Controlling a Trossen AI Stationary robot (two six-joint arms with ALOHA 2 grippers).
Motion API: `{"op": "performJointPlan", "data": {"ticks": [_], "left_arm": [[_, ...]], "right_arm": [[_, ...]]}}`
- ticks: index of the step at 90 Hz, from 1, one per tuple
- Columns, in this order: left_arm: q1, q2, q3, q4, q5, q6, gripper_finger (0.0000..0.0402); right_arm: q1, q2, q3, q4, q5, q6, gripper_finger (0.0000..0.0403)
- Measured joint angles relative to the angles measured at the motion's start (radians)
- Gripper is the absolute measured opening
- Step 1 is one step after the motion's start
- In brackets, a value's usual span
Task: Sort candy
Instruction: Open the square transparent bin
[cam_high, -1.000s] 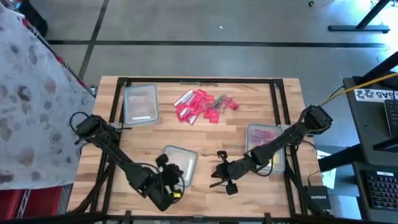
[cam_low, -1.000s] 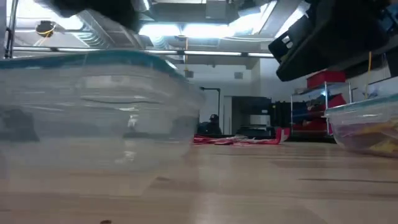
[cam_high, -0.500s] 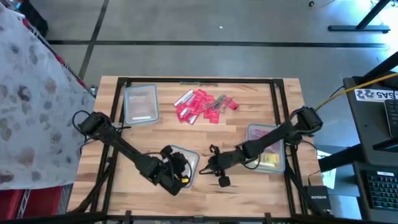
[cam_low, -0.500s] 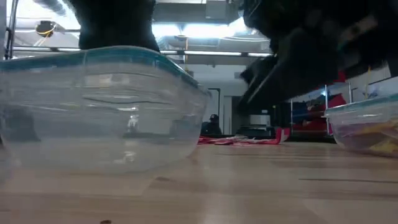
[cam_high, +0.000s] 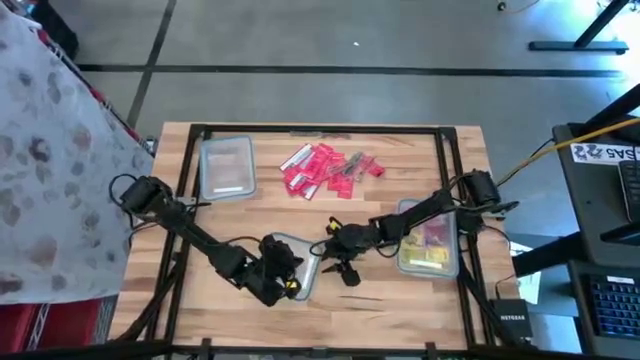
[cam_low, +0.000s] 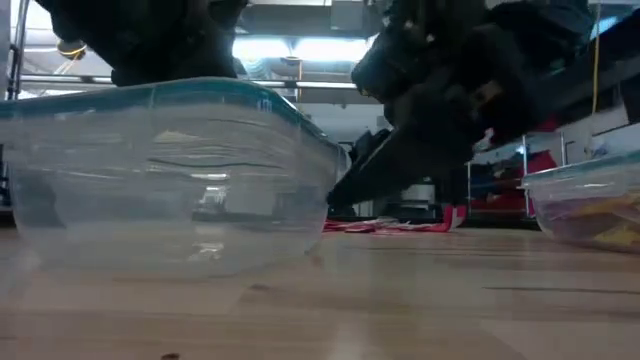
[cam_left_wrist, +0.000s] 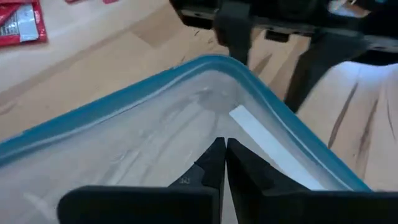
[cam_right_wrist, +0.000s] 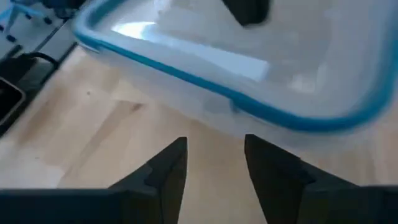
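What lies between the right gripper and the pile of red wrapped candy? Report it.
Bare wooden tabletop, seen in the high view; the right gripper sits open beside the clear blue-rimmed plastic tub, apart from the red wrapped candy pile.

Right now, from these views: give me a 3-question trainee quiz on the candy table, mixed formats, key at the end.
1. True or false: the left gripper is shut, inside the near clear tub.
2. Where is the loose candy pile? A) far middle of the table B) in the far-left tub C) on the floor
3. Fill in: the right gripper is ____, beside the near tub's rim.

Key: 1 true; 2 A; 3 open
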Motion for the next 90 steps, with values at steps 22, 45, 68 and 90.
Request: {"op": "performJointPlan", "data": {"ticks": [22, 45, 68, 90], "left_arm": [[0.007, 0.002, -0.005, 0.015, -0.01, 0.017, 0.0], [0.026, 0.002, -0.005, 0.013, 0.014, 0.031, 0.0], [0.036, 0.009, -0.023, 0.03, 0.015, 0.022, 0.0], [0.042, 0.047, -0.021, 0.058, -0.037, 0.03, 0.0]], "right_arm": [[-0.004, 0.001, -0.012, 0.069, -0.026, -0.001, 0.015], [0.012, 0.003, -0.013, 0.115, -0.113, 0.004, 0.015], [0.023, 0.003, -0.013, 0.121, -0.144, 0.034, 0.015], [0.039, -0.005, -0.003, 0.154, -0.561, 0.055, 0.015]]}}
